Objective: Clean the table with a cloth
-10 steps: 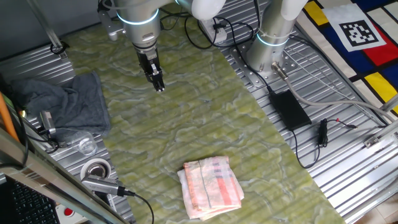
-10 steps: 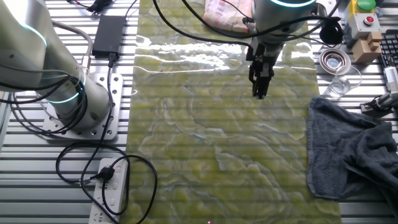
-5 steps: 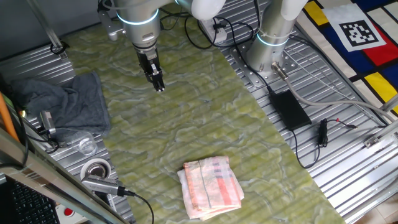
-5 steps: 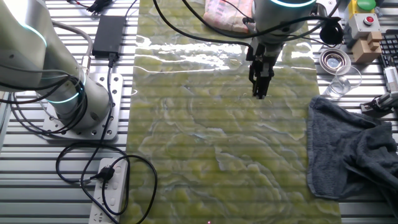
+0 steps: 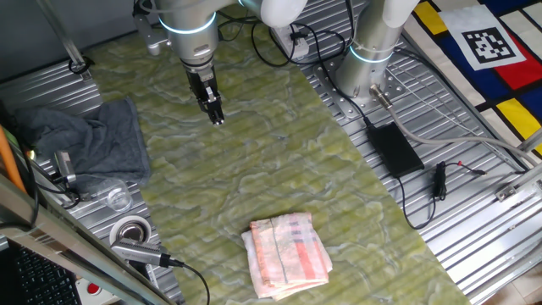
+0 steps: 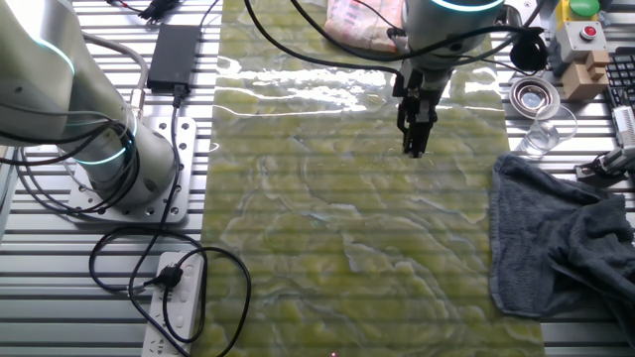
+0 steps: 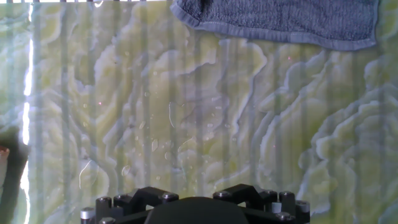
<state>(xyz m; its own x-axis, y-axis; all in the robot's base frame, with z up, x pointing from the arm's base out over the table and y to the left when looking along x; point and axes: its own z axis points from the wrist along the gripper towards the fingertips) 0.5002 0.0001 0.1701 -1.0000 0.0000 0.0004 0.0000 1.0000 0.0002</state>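
Note:
The cloth, a folded pink and white towel with orange-red stripes, lies near the front end of the yellow-green marbled table. In the other fixed view the cloth lies at the far edge of the table, partly behind the arm. My gripper hangs just above the table far from the cloth, its fingers pressed together with nothing between them. It also shows from the other side as the gripper. The hand view shows the table, the dark grey cloth's edge and only the hand's black base; no fingertips appear there.
A dark grey cloth lies at the table's side, next to a clear glass and a tape roll. A second arm's base, a power adapter and cables sit on the ribbed metal. A power strip lies by the base.

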